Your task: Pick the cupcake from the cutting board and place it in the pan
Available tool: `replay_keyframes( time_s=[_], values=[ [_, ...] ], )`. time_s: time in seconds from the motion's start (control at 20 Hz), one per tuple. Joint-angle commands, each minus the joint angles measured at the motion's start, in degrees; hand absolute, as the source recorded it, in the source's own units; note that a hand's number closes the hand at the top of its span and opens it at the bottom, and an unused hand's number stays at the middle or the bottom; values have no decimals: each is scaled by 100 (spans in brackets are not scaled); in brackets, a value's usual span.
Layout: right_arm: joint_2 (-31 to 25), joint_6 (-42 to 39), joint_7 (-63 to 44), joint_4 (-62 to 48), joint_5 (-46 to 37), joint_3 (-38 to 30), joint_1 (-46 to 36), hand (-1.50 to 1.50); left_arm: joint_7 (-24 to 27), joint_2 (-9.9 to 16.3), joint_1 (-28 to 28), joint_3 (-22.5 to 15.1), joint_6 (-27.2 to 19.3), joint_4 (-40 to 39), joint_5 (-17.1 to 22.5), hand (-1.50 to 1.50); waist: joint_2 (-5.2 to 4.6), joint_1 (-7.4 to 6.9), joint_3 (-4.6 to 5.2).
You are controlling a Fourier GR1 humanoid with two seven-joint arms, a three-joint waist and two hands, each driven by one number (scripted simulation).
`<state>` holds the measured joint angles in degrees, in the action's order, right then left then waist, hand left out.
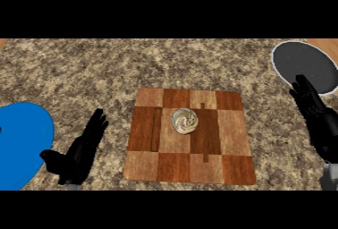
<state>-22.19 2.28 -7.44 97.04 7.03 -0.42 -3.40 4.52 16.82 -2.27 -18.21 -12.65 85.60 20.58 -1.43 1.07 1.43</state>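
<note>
A cupcake (185, 120) with swirled cream frosting sits near the middle of the checkered wooden cutting board (173, 166). The dark grey pan (305, 62) with a pale rim lies at the far right of the counter. My right hand (318, 118) is open with straight fingers pointing up, at the right edge; its fingertips overlap the pan's lower rim. It is well to the right of the cupcake. My left hand (78, 154) is open, fingers up, left of the board.
A blue plate (20, 143) lies at the left edge, close beside my left hand. The speckled stone counter (99, 67) stretches behind the board. A strip of wood shows at the top right corner.
</note>
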Motion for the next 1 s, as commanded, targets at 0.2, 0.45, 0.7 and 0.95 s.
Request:
replay_keyframes(
  time_s=[0.2, 0.45, 0.7, 0.95],
  values=[
    [852, -958, 451, 114, 1038, 740, -1465, 150, 356, 89, 794, -22, -31, 266, -527, 0, 113, -426, -164],
    [561, -844, 1360, -810, 203, 291, -933, -150, 772, -193, 635, 18, 159, -112, -706, 0, 137, -108, -144],
    [-73, -1340, 1438, -560, -345, 469, -867, -150, 499, -426, 696, -168, -162, 170, -1008, 0, 147, -91, -143],
    [-225, -1548, 1128, -700, -787, 613, -1524, -150, 258, -408, 487, -225, -96, 539, -1104, 0, 146, -147, -142]
  ],
)
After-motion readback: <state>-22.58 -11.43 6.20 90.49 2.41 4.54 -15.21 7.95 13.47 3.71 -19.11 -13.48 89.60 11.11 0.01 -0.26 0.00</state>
